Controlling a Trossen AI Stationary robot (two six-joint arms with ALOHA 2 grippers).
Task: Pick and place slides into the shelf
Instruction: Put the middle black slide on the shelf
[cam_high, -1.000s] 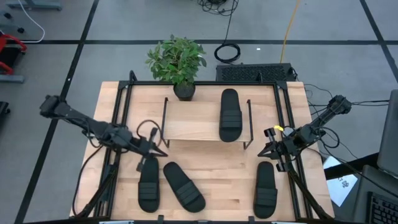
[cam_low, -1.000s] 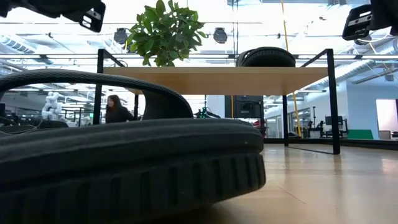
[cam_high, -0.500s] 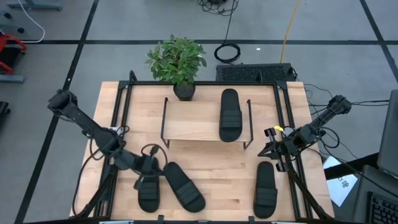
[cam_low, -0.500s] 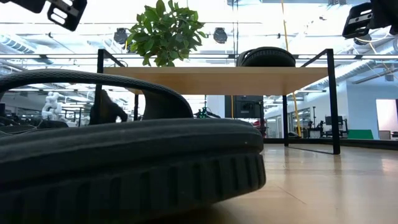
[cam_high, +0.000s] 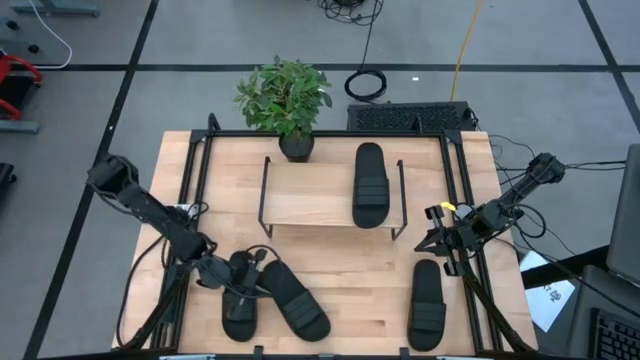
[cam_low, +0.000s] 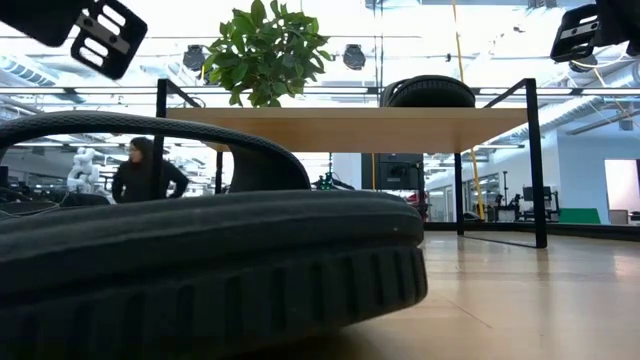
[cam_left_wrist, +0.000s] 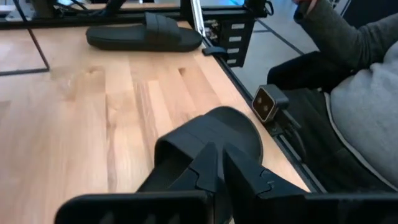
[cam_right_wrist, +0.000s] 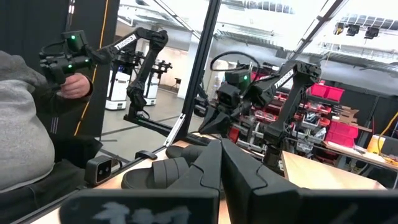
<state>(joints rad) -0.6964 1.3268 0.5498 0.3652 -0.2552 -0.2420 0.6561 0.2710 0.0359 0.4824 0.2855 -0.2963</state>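
Observation:
Four black slides show in the high view. One (cam_high: 370, 185) lies on the shelf's (cam_high: 310, 200) wood top. Two lie sole-down near the table's near-left edge: a straight one (cam_high: 238, 305) and a slanted one (cam_high: 298, 302). The fourth (cam_high: 427, 303) lies near-right. My left gripper (cam_high: 245, 278) hovers, just starting to open, over the far ends of the two left slides; its wrist view shows the fingers (cam_left_wrist: 217, 171) above the slanted slide (cam_left_wrist: 214, 134). My right gripper (cam_high: 436, 240) waits shut by the right rail, raised (cam_low: 590, 30).
A potted plant (cam_high: 285, 100) stands at the shelf's far-left corner. Black rails (cam_high: 190, 190) run along the table's left and right sides. A small camera (cam_left_wrist: 266, 102) sits at the near edge. A seated person (cam_left_wrist: 360, 93) is just beyond that edge. Bare wood lies in front of the shelf.
My left gripper has moved from the shelf's left front corner toward the table's near edge, and has come down in the low view. It now stands over the two left slides. The slides and the right arm have kept still.

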